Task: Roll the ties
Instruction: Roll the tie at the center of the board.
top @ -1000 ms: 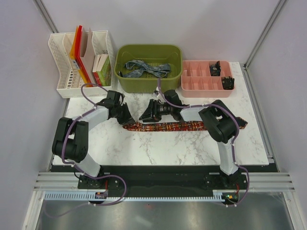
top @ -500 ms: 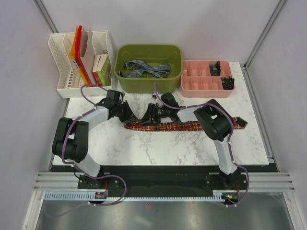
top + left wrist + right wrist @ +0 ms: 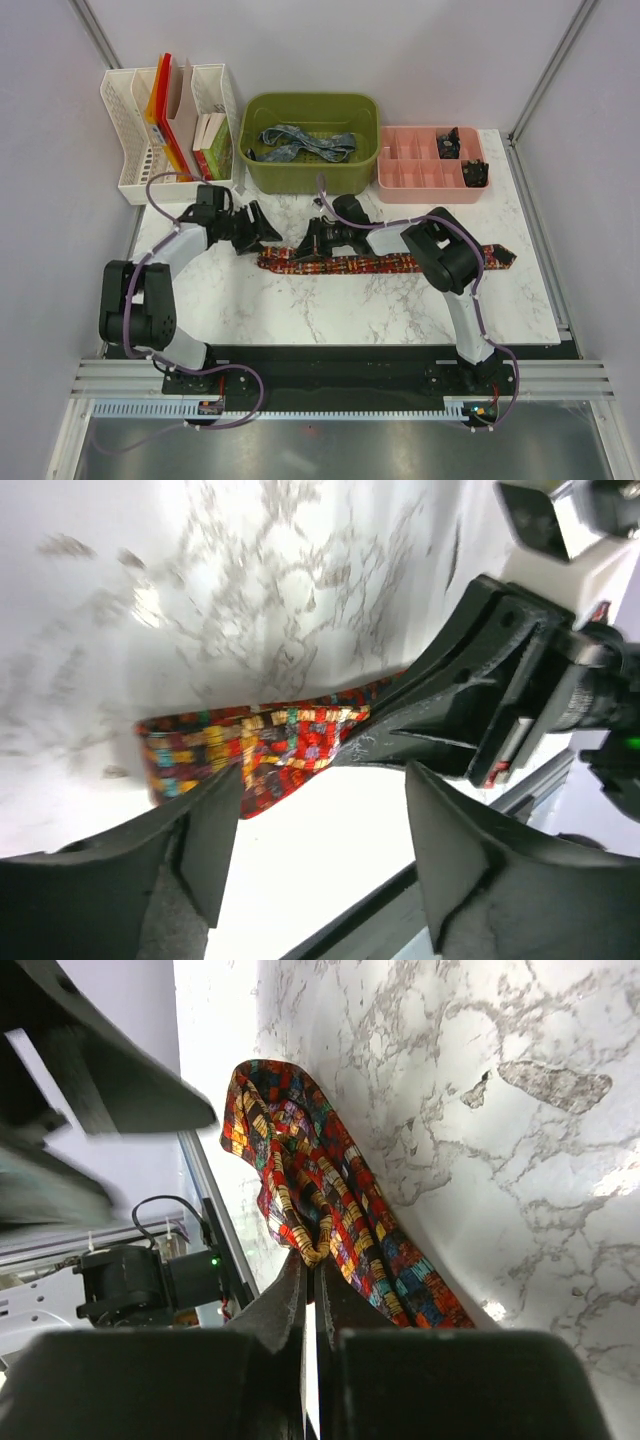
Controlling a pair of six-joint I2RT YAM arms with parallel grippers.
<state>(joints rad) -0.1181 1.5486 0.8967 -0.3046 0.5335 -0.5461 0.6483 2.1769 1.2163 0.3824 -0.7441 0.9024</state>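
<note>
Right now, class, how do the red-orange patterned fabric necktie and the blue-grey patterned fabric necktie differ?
The red-orange necktie lies stretched along the marble table; the blue-grey necktie sits bunched in the green bin. The right gripper pinches the red-orange necktie; nothing holds the blue-grey necktie. Both are patterned.

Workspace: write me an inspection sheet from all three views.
Surface: marble table, no spills seen.
Job's things: red tie laid across the table, left end folded over; blue tie in the green bin.
Clutter: file rack with folders; pink tray with small dark items.
Grippers: left gripper open, holding nothing; right gripper shut on the red tie's fold.
Cables: purple cables along both arms.
Surroundings: white walls, metal frame.
</note>
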